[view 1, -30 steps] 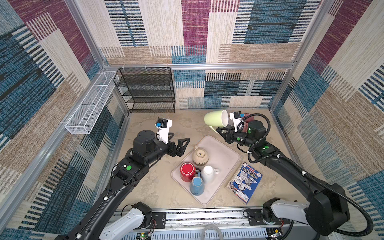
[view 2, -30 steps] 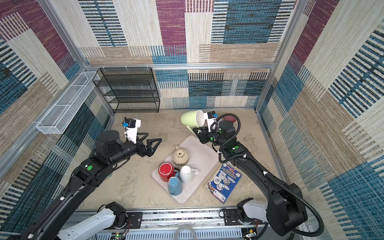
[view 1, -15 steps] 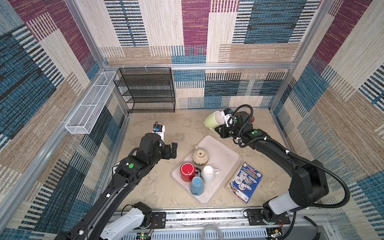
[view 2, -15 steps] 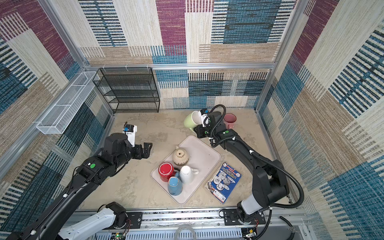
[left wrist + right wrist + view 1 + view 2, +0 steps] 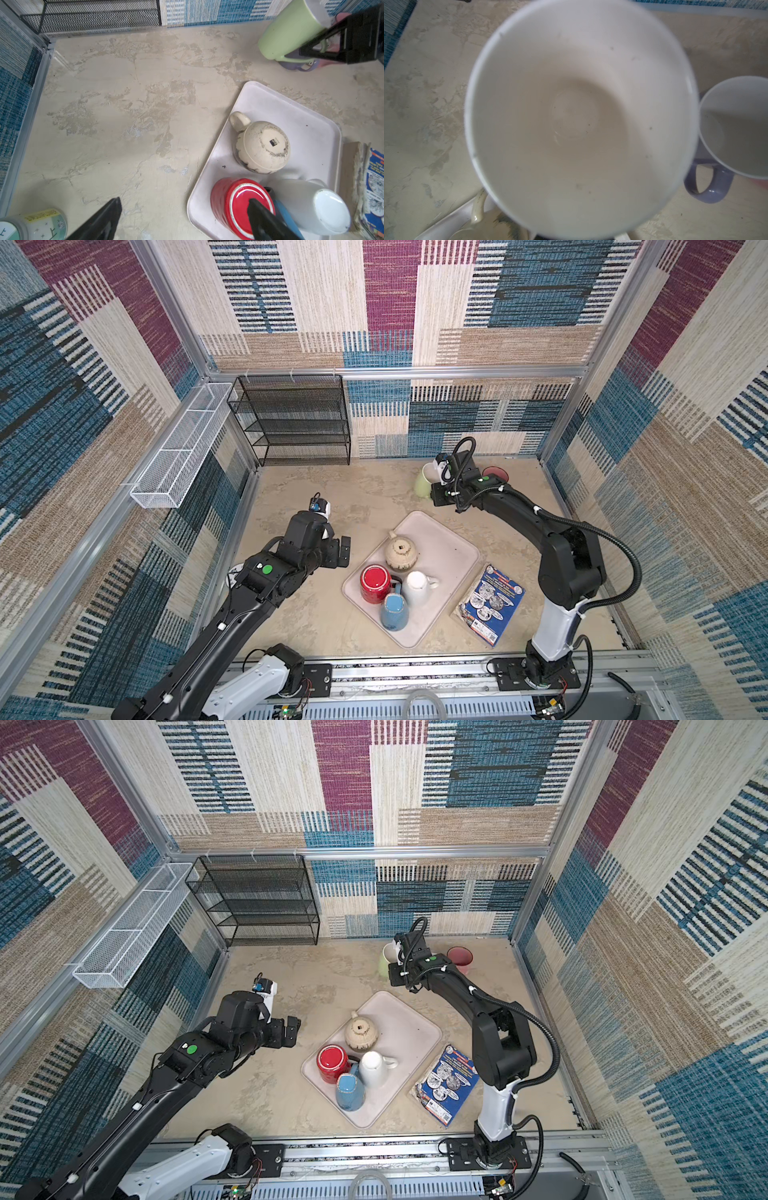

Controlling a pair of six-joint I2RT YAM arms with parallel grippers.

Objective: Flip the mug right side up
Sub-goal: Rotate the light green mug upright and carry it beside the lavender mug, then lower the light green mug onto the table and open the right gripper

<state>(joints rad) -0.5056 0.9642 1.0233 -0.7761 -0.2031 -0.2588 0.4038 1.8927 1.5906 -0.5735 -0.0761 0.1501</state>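
Note:
The mug [image 5: 423, 484] [image 5: 384, 963] is pale green outside and white inside. It hangs tilted near the back of the table, mouth turned up toward the right wrist camera, whose view is filled by the mug's white inside [image 5: 581, 114]. My right gripper [image 5: 435, 486] [image 5: 395, 969] is shut on the mug at its handle side. In the left wrist view a black finger [image 5: 311, 48] lies against the green mug [image 5: 291, 35]. Whether the base touches the table I cannot tell. My left gripper [image 5: 343, 551] [image 5: 291, 1029] [image 5: 185, 202] stands open and holds nothing, left of the tray.
A purple mug [image 5: 494, 472] [image 5: 737, 128] with a purple handle stands upright just right of the green one. The white tray [image 5: 453, 547] carries upturned beige [image 5: 401, 551], red [image 5: 374, 583], blue [image 5: 392, 610] and white [image 5: 417, 587] mugs. A booklet [image 5: 492, 603] lies right of it. A black wire rack [image 5: 295, 418] stands at the back left.
My right arm carried the green mug down and back beside the purple mug, turning its mouth from sideways to upward. My left arm drew back to the left and sank lower.

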